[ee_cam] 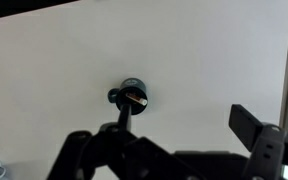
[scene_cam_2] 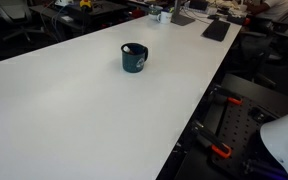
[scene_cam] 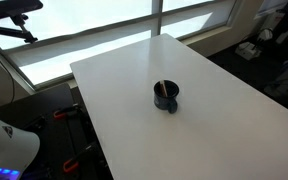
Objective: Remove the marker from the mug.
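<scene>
The dark navy mug stands upright near the middle of the white table; it shows in both exterior views. The marker is a thin pale stick leaning inside the mug. In the wrist view the mug is seen from above, its handle to the left, with the marker lying across its dark inside. My gripper is open and empty, high above the table. One finger overlaps the mug's lower edge in the picture; the other is far to the right. The gripper is out of both exterior views.
The white table has edges close by on several sides. A dark keyboard-like thing lies at its far end. My white base stands beside the table, with red clamps on its dark mount. A window runs behind the table.
</scene>
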